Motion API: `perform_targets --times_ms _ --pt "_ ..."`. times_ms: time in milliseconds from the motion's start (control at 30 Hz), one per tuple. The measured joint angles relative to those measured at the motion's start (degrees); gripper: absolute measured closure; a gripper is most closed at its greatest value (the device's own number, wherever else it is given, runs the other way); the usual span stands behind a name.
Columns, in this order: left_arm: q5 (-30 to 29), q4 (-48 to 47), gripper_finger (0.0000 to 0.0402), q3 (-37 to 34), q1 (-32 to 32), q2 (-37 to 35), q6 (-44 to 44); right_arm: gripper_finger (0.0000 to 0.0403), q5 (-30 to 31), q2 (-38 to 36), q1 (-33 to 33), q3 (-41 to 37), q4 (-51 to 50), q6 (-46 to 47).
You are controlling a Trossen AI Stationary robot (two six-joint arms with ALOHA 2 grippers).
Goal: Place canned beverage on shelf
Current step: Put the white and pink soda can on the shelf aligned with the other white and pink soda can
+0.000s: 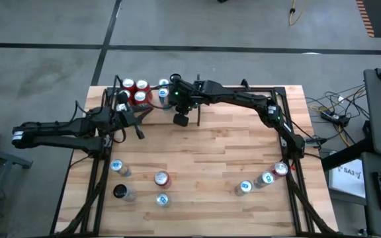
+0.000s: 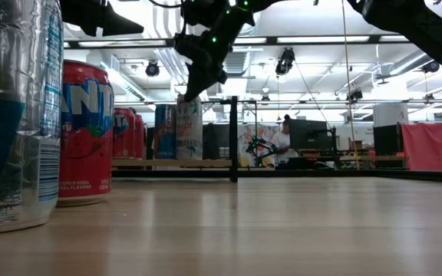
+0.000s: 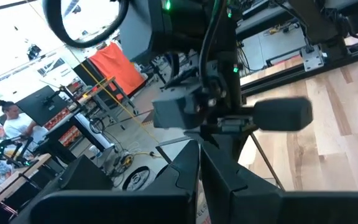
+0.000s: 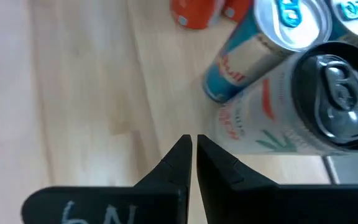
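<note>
Right gripper (image 4: 191, 144), jaws pressed together and empty, hovers beside the white-and-silver canned beverage (image 4: 303, 102) standing w/ others in the narrow black-framed wood-floored shelf (image 1: 152, 86); placing looks done, next probably retreat; left gripper (image 3: 199, 152) closed too, waiting nearby.

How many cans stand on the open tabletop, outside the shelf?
7: four cans grouped on the left arm's side, three in a row on the right's; others may be hidden.

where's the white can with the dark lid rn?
The white can stands upright on the shelf, beside the blue cans, directly under the right pincer, which is shut and empty.
</note>
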Motion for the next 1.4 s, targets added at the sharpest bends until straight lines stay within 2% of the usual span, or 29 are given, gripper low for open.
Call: perform_targets --times_ms 333,633,967,1400 --pt "-1.13 -0.50 0.0402 0.00 -0.01 -0.72 0.12 0.0390 0.51 0.00 -1.75 -3.86 6.76 -1.98" --pt "-1.16 -0.74 0.0402 0.00 -0.02 -0.44 -0.47 0.0390 0.83 0.00 -2.72 -4.34 6.73 -3.37" --pt "-1.22 -0.72 0.0402 0.00 -0.01 -0.48 -0.31 0.0390 4.96 0.00 -3.04 -4.35 6.83 -5.00" --pt "-1.27 -0.72 0.0402 0.00 -0.02 -0.48 -0.28 0.0390 4.45 -1.95 -1.80 -4.44 6.95 -3.87"
